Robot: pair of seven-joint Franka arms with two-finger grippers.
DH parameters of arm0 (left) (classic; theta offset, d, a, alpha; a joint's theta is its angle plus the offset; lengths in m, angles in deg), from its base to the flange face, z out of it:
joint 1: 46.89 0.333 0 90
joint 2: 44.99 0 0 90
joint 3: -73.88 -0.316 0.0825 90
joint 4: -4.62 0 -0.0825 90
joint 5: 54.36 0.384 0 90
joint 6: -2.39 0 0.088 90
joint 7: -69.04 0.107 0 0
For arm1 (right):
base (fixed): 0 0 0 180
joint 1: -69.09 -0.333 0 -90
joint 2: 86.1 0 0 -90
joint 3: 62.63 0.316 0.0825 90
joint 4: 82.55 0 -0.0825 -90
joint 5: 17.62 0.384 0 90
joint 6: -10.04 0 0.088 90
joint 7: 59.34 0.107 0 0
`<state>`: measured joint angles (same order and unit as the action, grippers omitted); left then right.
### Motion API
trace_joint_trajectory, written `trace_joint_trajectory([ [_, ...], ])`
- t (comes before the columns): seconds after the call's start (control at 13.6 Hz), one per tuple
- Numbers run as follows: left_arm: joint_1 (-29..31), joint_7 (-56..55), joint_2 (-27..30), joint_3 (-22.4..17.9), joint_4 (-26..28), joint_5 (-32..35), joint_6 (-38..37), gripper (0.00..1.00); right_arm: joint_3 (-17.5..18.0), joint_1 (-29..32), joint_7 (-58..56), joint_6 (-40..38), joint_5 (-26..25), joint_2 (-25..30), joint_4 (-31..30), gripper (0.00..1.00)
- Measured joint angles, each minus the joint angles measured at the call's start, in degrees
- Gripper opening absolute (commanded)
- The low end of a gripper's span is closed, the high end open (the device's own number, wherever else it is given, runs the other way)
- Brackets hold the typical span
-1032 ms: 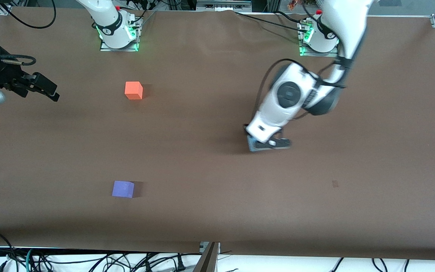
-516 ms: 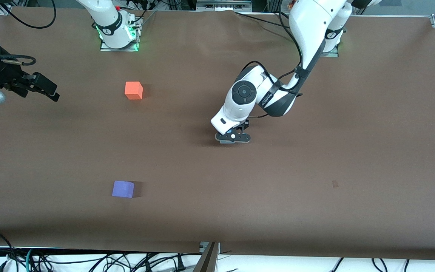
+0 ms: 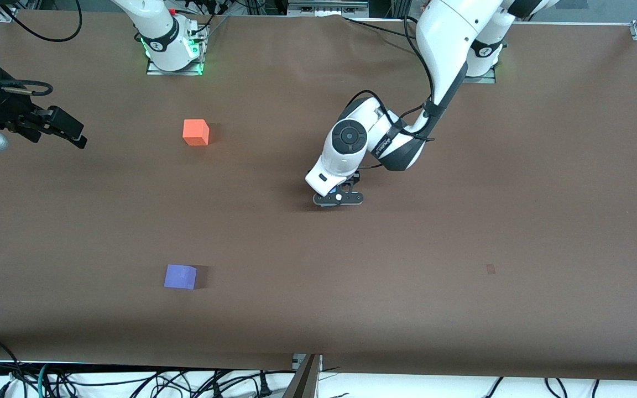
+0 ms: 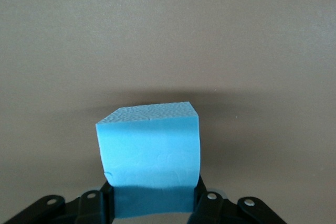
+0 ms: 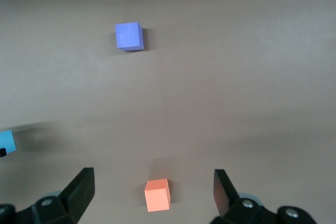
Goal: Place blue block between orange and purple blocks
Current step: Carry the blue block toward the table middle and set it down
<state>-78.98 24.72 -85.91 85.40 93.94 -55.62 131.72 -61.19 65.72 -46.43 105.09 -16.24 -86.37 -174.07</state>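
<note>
Left hand [image 3: 338, 199], centre of the front view, clenched on the blue block [image 4: 149, 156] just above the desk [image 3: 462, 221]. Orange block [image 3: 196, 132], upper left of centre; purple block [image 3: 180, 276], lower left, nearer the front camera. Right hand [image 5: 152, 190] waits at the frame's left edge, fingers spread, grasping nothing.

Flat brown matte tabletop covering [image 3: 545, 166], spanning the full work surface. Small dark rectangular mark [image 3: 490, 269] on it, toward the left arm's end. Tangled black cables [image 3: 130, 381] along the edge nearest the front camera.
</note>
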Motion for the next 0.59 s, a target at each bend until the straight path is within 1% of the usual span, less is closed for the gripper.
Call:
trace_joint_trajectory([
  [0.15, 0.0, -0.3, -0.2, 0.0, 0.0, 0.0, 0.0, 0.53, 0.0, 0.0, 0.0, 0.0, 0.0, 0.0, 0.0, 1.0],
  [0.22, 0.0, -0.6, -0.2, 0.0, -0.1, 0.0, 0.0, 0.8, 0.0, 0.0, 0.0, 0.0, 0.0, 0.0, 0.0, 1.0],
  [0.29, 0.1, -1.2, -0.2, 0.0, -0.2, 0.0, 0.0, 1.0, 0.0, 0.0, 0.0, 0.0, 0.0, 0.0, 0.0, 1.0],
  [0.59, 0.2, -2.3, 0.0, 0.0, -1.5, 0.0, 0.0, 1.0, 0.0, 0.0, 0.0, -0.1, 0.0, 0.0, 0.0, 1.0],
])
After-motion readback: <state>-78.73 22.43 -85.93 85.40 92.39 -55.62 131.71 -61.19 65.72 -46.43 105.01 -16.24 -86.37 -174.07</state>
